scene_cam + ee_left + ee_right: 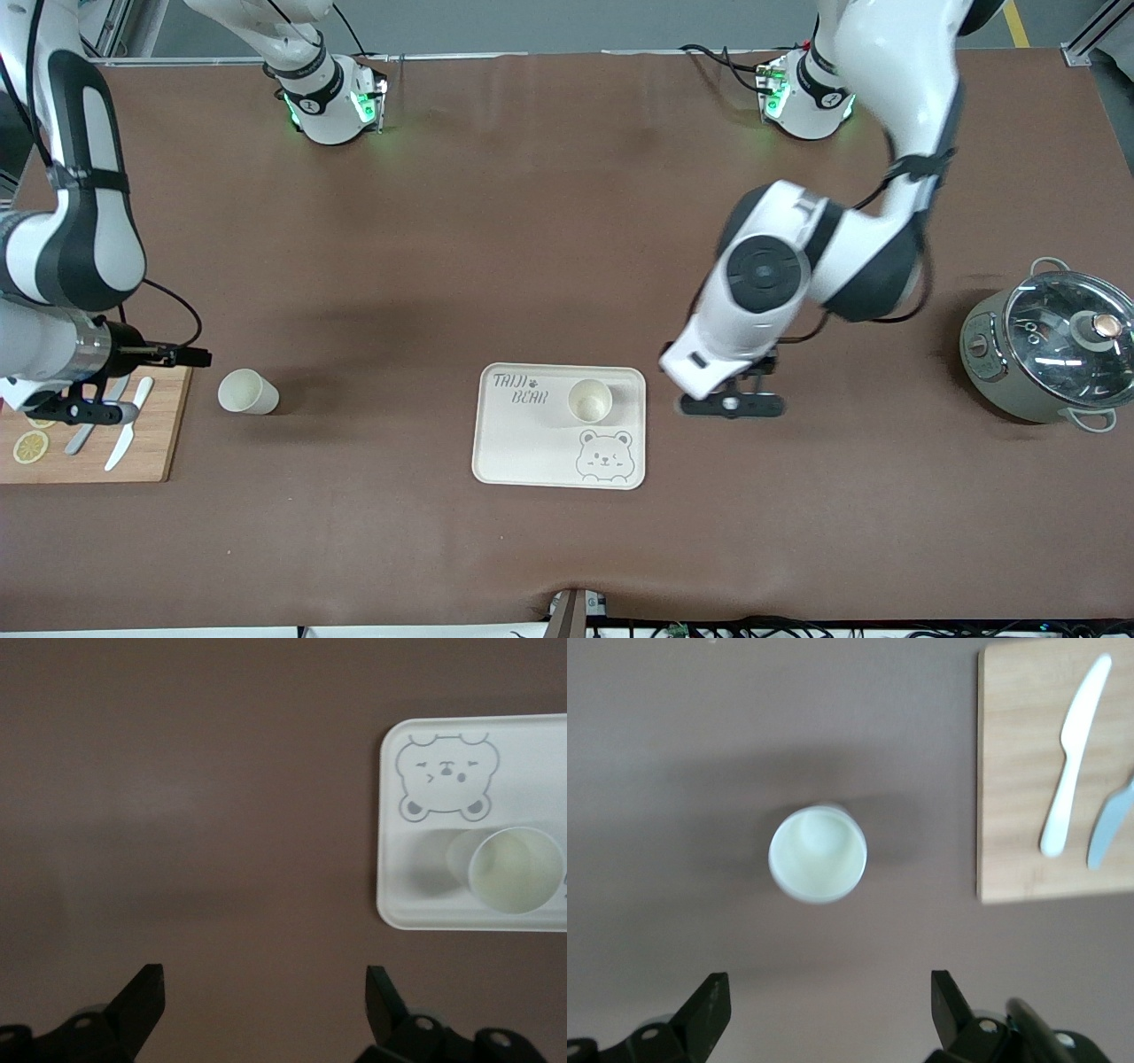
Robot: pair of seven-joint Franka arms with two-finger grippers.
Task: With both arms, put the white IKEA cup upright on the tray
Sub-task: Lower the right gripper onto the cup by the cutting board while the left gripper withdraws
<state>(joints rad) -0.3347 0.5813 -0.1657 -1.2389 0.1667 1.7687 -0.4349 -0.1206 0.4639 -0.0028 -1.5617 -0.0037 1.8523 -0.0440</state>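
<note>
The cream tray (532, 452) with the bear drawing lies mid-table. One white cup (589, 400) stands upright on it, open end up. A second white cup (247, 392) stands upright on the table between the tray and the wooden cutting board. My left gripper (731, 405) is open and empty, over bare table beside the tray toward the left arm's end. The left wrist view shows the gripper (266, 1001), the tray (532, 753) and its cup (516, 871). My right gripper (84, 409) is open and empty, up in the air. In the right wrist view, the gripper (831, 1005) is near the second cup (818, 855).
A wooden cutting board (151, 461) at the right arm's end carries two white knives (128, 434) and lemon slices (30, 446); it also shows in the right wrist view (1019, 771). A grey pot with a glass lid (1050, 350) stands at the left arm's end.
</note>
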